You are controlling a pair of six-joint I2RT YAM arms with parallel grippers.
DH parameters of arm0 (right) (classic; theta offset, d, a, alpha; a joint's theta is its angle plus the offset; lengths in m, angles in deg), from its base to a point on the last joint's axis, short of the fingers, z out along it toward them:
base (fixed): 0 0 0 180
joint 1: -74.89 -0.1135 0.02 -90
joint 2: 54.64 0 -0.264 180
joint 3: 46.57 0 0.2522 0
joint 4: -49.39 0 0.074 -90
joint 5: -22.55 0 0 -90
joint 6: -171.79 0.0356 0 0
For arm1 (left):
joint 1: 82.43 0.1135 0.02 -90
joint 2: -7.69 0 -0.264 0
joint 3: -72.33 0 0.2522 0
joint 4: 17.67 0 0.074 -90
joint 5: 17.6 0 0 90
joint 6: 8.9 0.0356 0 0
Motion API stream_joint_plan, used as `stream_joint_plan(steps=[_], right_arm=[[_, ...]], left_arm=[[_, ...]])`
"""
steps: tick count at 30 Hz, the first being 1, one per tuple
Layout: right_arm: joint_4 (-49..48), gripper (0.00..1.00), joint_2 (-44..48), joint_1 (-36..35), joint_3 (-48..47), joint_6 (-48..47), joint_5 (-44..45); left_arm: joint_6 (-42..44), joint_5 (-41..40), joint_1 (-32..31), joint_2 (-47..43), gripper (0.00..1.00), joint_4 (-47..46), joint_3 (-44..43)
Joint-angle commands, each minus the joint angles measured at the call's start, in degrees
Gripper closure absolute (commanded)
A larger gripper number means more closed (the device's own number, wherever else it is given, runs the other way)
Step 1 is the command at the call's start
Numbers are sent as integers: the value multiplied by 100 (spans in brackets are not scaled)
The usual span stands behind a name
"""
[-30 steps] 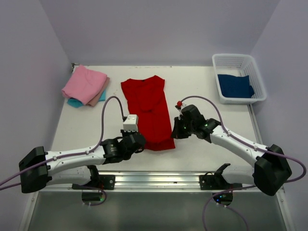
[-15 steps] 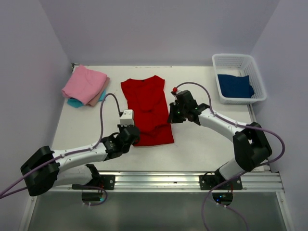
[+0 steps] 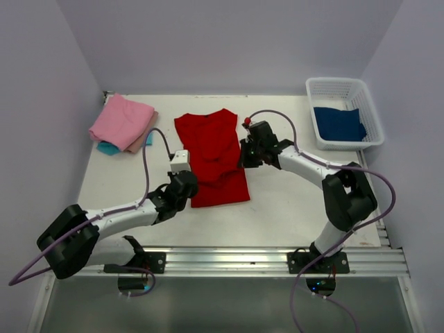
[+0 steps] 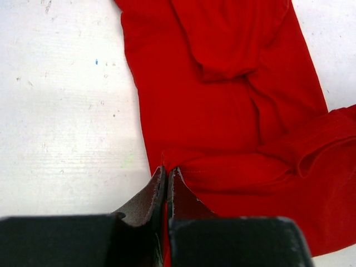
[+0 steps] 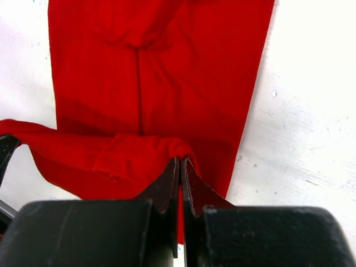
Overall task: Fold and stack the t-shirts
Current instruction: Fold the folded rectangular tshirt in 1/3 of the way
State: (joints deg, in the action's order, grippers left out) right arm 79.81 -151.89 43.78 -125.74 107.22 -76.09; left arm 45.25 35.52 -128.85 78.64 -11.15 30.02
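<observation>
Red t-shirt (image 3: 211,154): we see it lying lengthwise in the middle of the bench, collar end toward the far edge, its near hem lifted and doubled back over the body of the cloth.
Left gripper (image 4: 167,179): we find its jaws pressed together on the near left corner of the red hem; in the overhead view it (image 3: 184,184) sits at the shirt's left border.
Right gripper (image 5: 181,169): we see it pinched tight on a bunched fold of the red cloth at the shirt's right border; from above it (image 3: 248,154) stands further toward the far edge than the left one.
Folded pile (image 3: 123,125): we see a pink t-shirt on top, with beige and turquoise edges showing beneath, at the far left corner of the bench.
Basket (image 3: 361,94): white mesh, at the far right corner.
Dark blue t-shirt (image 3: 338,124): we see it lying inside the basket.
</observation>
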Motion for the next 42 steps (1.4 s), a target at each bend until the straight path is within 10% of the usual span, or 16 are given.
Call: stream_joint_plan(steps=[1,8,10,11,17,25,42], right_arm=[[-216,100,-153,53,-341,-100,-6],[134,95,-1520,255,-2031,-47,441],[608,59,-2032,351,-2737,-30,844],[749,34,-2356,378,-3280,-21,847],[163,8,-1448,413,-2549,-126,1514],[-488,15,-628,413,-1248,-117,1041],[-462,58,-2368,642,-2345,-38,-1359]], left_arm=[[263,93,229,102,100,-680,60],[658,1031,1281,1208,100,-1578,-526],[703,1148,1608,1911,61,-1500,-1165],[712,1122,1827,2191,1,-1360,-1405],[1036,1166,2101,1125,0,-1429,-1478],[871,1535,2119,393,0,-1253,-820],[650,1877,2128,1324,0,-1858,-458]])
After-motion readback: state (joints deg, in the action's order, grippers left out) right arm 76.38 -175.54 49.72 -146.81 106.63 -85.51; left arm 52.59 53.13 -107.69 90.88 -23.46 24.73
